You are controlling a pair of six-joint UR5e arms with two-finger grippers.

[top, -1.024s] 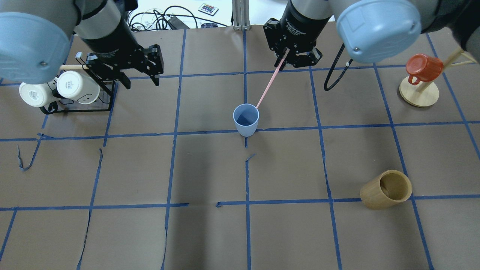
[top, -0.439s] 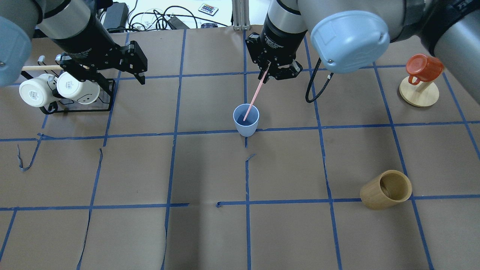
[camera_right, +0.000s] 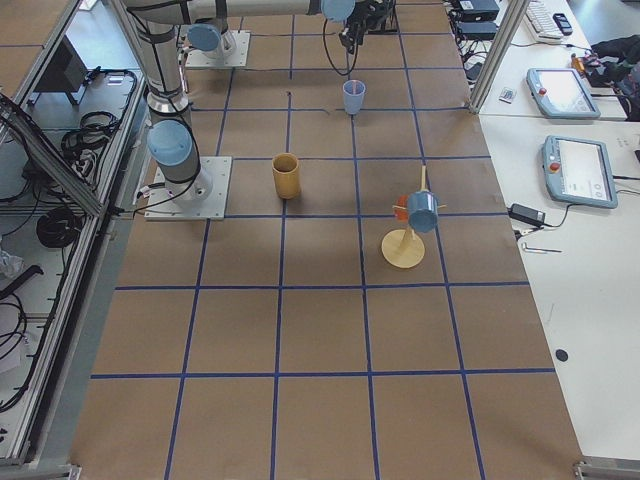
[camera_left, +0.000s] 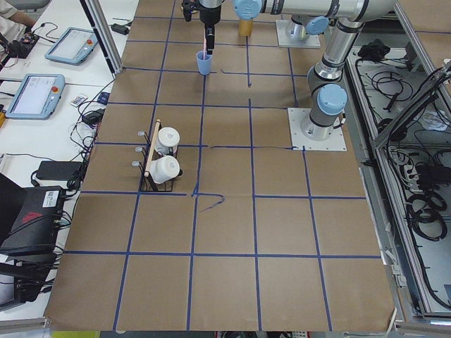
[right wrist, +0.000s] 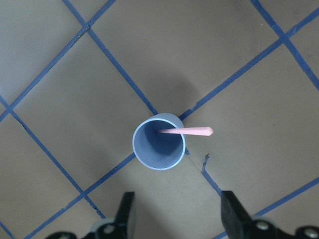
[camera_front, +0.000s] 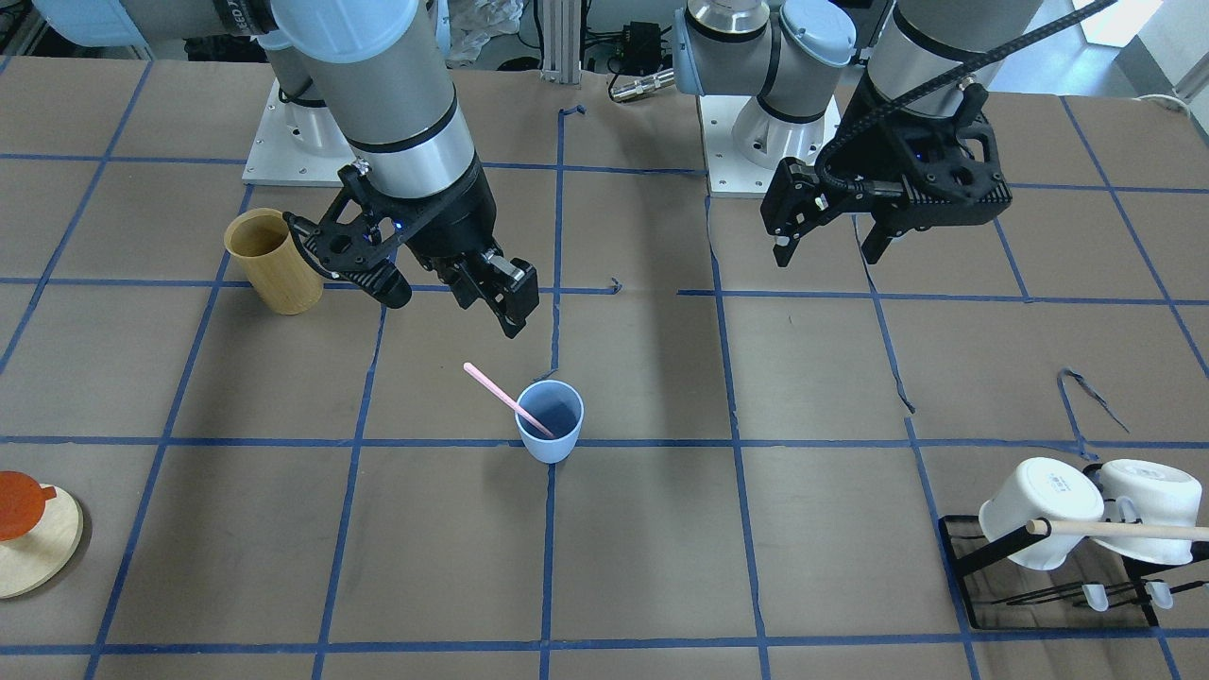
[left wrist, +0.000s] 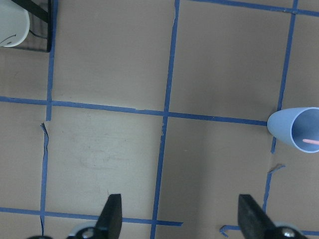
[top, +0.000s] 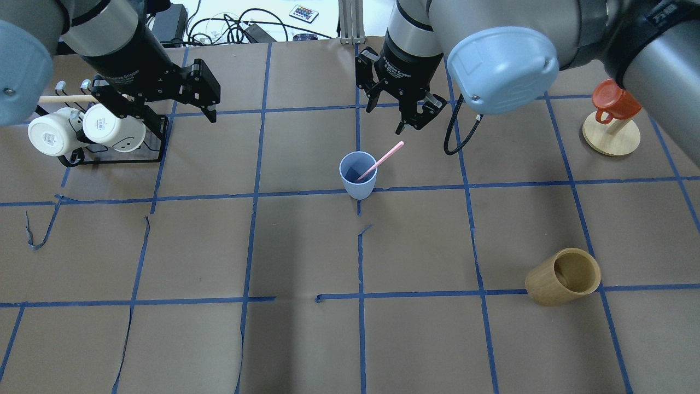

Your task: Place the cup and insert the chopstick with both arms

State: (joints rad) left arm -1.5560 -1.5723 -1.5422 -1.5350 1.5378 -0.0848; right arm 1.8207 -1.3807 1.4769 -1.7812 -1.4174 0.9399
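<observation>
The light blue cup (top: 358, 176) stands upright at the table's middle; it also shows in the front view (camera_front: 551, 422). The pale pink chopstick (top: 384, 157) stands in it, leaning on the rim toward the right arm's side, and shows in the front view (camera_front: 499, 390) and the right wrist view (right wrist: 192, 132). My right gripper (top: 386, 118) is open and empty above and behind the cup (right wrist: 159, 142). My left gripper (top: 183, 109) is open and empty near the mug rack, far from the cup (left wrist: 294, 129).
A black rack with two white mugs (top: 87, 128) and a wooden rod stands at the left. A tan bamboo cylinder (top: 563, 276) stands at the front right. A red mug on a wooden stand (top: 615, 104) is at the far right.
My right gripper carried the chopstick over the cup, then opened and let it go. The stick now rests in the cup, leaning on the rim. The left arm drew back toward the rack.
</observation>
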